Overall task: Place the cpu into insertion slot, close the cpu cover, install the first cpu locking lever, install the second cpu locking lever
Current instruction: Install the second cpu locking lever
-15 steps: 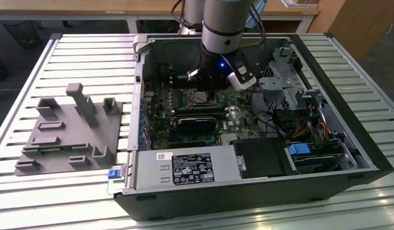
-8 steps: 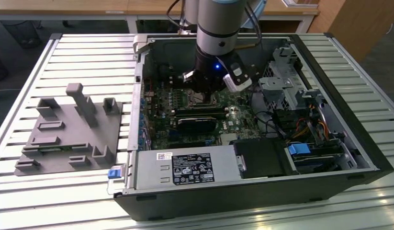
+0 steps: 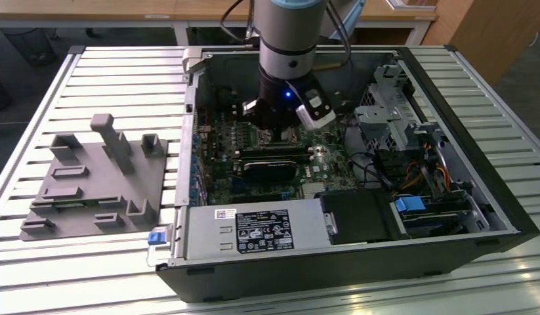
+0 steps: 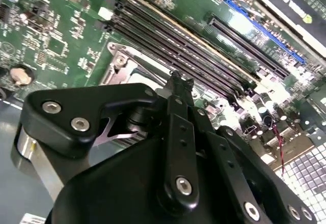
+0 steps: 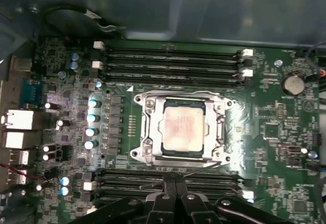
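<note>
Hanging low inside the open computer case (image 3: 502, 216), the gripper (image 5: 174, 186) sat just beside the socket area, its black fingers (image 5: 174, 196) pressed together with nothing between them. In the first wrist view the fingertips came to a single closed tip at the edge of the cpu cover (image 5: 179, 159), on the side that faced one bank of long black memory slots (image 5: 170, 180); the socket lay straight ahead of that tip, so any work on it called for only a short reach across the frame. The cpu (image 5: 182, 127) already rested in the insertion slot (image 5: 179, 101), flat and square with it, its pale top showing through the large window of the cover. The cover itself appeared to lie down over the chip, ringing it on all four sides. I judged the chip seated and the cover lowered, though whether the thin locking levers along the frame's edges were latched could not be made out. A second bank of memory slots (image 5: 173, 63) ran along the far side of the socket, parallel to the first. On the slatted table (image 3: 121, 65), well apart from the case toward the exterior view's left, stood a grey fixture tray (image 3: 94, 190) of upright posts and holders
</note>
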